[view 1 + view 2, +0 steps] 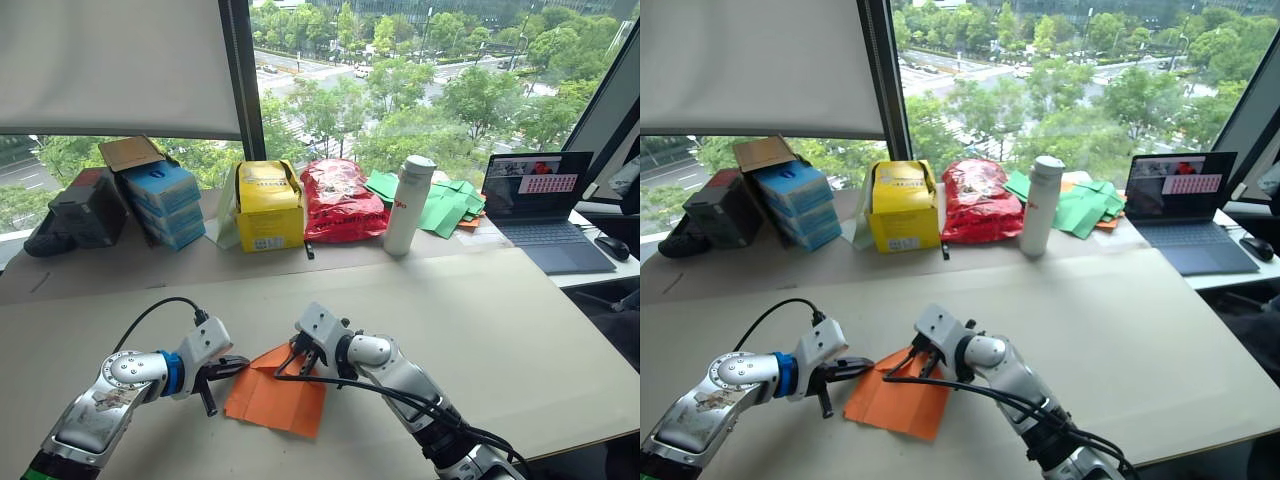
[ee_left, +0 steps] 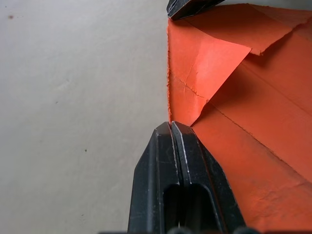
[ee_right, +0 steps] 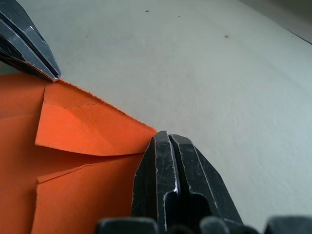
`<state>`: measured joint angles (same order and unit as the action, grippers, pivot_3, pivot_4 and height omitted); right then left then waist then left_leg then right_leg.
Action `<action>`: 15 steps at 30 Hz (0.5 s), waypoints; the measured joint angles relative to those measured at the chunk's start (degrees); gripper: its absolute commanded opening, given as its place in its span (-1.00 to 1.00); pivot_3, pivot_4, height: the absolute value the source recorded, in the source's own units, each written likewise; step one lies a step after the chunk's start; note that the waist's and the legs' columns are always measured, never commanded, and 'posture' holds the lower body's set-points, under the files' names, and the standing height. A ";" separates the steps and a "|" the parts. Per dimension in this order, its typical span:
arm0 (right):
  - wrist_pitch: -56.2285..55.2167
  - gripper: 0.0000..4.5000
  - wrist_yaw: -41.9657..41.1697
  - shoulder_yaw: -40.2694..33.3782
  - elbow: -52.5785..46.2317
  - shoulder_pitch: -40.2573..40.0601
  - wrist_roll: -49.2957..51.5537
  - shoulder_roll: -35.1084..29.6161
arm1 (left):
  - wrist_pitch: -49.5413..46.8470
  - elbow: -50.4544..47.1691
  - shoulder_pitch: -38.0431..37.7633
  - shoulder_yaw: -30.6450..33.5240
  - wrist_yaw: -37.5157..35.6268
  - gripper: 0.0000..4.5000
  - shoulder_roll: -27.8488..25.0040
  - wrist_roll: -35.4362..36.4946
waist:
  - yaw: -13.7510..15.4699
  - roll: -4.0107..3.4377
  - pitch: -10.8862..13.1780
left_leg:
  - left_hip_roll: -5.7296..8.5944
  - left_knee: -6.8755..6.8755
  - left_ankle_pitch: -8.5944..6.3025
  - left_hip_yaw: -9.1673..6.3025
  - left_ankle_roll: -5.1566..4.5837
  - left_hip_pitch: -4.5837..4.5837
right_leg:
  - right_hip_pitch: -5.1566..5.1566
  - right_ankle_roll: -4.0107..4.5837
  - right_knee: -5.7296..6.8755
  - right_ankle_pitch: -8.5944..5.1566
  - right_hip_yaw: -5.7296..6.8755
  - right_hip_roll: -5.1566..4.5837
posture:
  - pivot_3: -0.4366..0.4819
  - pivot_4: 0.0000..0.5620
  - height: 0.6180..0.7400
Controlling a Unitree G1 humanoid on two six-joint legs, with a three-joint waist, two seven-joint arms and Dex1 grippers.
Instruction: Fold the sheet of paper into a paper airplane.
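Pale tabletop (image 1: 480,320), orange sheet of paper (image 1: 275,395), window (image 1: 420,70), laptop (image 1: 545,205)

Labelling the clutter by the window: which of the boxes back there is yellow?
The yellow box, between the stack of blue boxes and the red plastic bag. The dark box at the far left is black and red.

Near table (image 1: 480,330): bare board right of and beyond the orange sheet of paper (image 1: 275,395).
Far edge: blocked by blue boxes (image 1: 160,200), yellow box (image 1: 268,205), red plastic bag (image 1: 340,200), white bottle (image 1: 408,205), laptop (image 1: 545,205).
Around sheet: left gripper (image 1: 238,366) at its left corner and right gripper (image 1: 298,362) at its far edge.
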<state>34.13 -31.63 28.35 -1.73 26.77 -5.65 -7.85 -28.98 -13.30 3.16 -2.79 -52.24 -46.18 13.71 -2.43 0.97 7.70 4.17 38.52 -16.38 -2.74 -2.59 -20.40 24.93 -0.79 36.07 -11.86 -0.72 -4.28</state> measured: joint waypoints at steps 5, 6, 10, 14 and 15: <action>-0.01 -1.00 -0.32 0.00 0.09 0.15 0.00 0.00 | 0.01 -0.20 -0.64 0.66 -0.46 -0.98 -0.91 0.17 | 0.00 0.00 0.00 | 0.00 -0.17 0.02 0.03 0.03 0.08 | -0.03 0.00 0.00 0.00 -0.01 0.00 | -0.05 -0.47 1.00; -0.01 -1.00 -0.34 0.00 0.10 0.19 0.00 0.00 | -0.02 -0.16 -0.58 0.74 -0.58 -0.98 -1.02 0.30 | 0.00 0.00 0.00 | 0.00 -0.18 0.02 0.02 0.03 0.07 | -0.05 0.00 0.00 0.00 0.00 0.00 | -0.05 -0.47 1.00; -0.24 -1.00 -0.32 -0.11 0.10 0.30 0.07 -0.09 | -1.74 0.83 1.00 1.74 -1.59 -0.98 -1.13 2.23 | 0.06 0.01 0.03 | 0.00 -0.18 0.03 0.01 0.05 0.03 | -0.04 0.00 0.00 0.00 0.02 0.00 | -0.05 -0.47 1.00; -1.06 -1.00 -0.53 -1.37 -0.13 0.29 0.42 -0.13 | -3.96 2.64 4.59 3.61 -2.34 -0.98 -1.05 4.67 | 0.26 0.12 0.13 | 0.00 -0.09 0.08 -0.02 0.12 -0.35 | 0.22 0.00 0.02 0.00 0.08 0.02 | -0.05 -0.47 1.00; -1.29 -1.00 -0.73 -1.90 -0.45 0.29 0.68 -0.18 | -4.20 2.90 5.74 4.19 -2.40 -0.98 -0.83 5.28 | 0.37 0.13 0.14 | 0.01 -0.04 0.09 -0.05 0.12 -0.47 | 0.29 0.00 0.03 0.00 0.10 0.02 | -0.05 -0.47 1.00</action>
<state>32.83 -32.36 26.45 -2.18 27.06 -4.97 -8.03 -33.18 -10.40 8.90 1.40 -54.64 -47.01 18.99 -2.06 1.10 7.84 4.18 38.48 -16.29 -2.79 -2.47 -20.87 25.22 -0.79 36.10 -11.85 -0.62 -4.26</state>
